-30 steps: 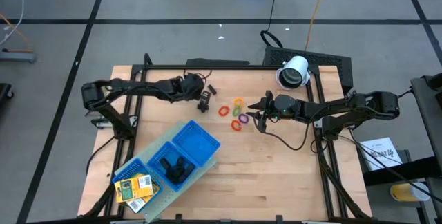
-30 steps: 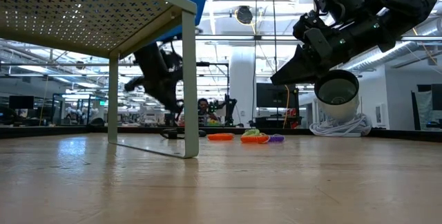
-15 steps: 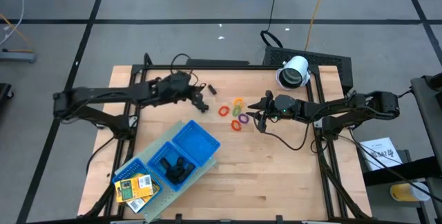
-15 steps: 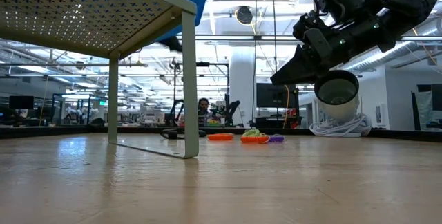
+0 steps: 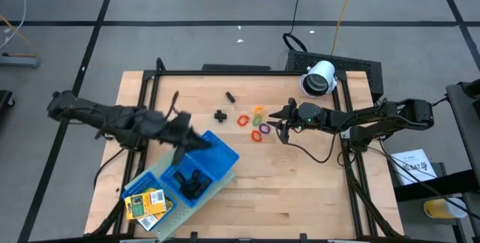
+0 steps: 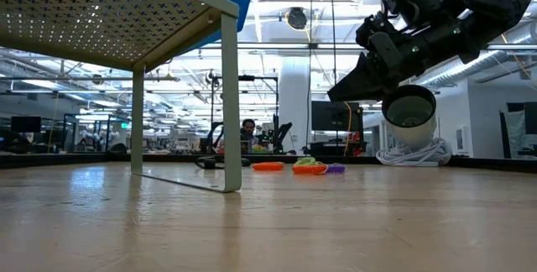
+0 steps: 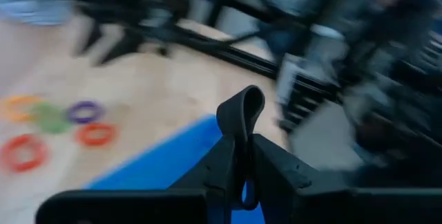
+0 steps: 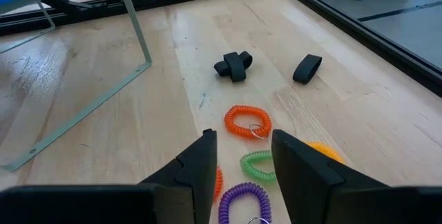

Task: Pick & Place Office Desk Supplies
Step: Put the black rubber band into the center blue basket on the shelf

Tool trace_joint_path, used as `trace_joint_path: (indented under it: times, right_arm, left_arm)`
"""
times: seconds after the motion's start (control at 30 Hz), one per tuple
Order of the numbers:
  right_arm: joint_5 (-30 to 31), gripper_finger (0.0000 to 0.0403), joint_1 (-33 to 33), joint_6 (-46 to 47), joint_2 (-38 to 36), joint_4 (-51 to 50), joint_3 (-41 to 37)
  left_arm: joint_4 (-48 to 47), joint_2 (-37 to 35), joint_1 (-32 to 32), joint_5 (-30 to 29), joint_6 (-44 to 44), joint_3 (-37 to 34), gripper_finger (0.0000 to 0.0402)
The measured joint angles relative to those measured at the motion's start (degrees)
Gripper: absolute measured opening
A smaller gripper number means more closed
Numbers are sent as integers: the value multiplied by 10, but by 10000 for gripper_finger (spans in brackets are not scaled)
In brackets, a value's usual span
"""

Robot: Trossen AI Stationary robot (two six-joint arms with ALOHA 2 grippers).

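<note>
My left gripper [image 5: 196, 140] hangs over the blue tray [image 5: 225, 155], shut on a black loop piece [image 7: 241, 110]. More black pieces [image 5: 192, 182] lie in the tray's middle compartment, and two yellow packs [image 5: 145, 202] lie in its near-left one. On the table, a crossed pair of black pieces [image 5: 220, 115] and a single one [image 5: 230, 96] lie flat. The coloured rings [image 5: 256, 124] lie beside them, also in the right wrist view [image 8: 246, 123]. My right gripper [image 5: 283, 117] hovers open just right of the rings, its tips [image 8: 242, 151] above them. My left gripper pinches the black loop piece between its two fingers at the loop's lower part [image 7: 242, 156]. The rounded upper end [image 7: 243, 103] stands out past the fingertips. The piece is lifted clear, above the blue tray.
A white cylindrical device [image 5: 319, 79] lies at the table's far right corner. The tray stands raised on thin metal legs [image 6: 227, 96] at the near left. Bare wood lies open between the tray and the right arm. A black frame borders the table.
My left arm has swung from the black pieces at the table's far middle toward the near left, ending over the blue tray and carrying the black loop piece with it. My right arm has kept still.
</note>
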Motion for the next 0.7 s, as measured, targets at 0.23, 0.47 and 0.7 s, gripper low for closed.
trace_joint_path:
  times: [0.23,0.47,0.7]
  right_arm:
    - [0,128,0,0,0,0,0]
    - [0,128,0,0,0,0,0]
    - [0,128,0,0,0,0,0]
  left_arm:
    - [17,9,-152,-8,16,1,55]
    - [17,10,-250,-111,-1,0,56]
    - [13,30,-285,-187,-36,0,56]
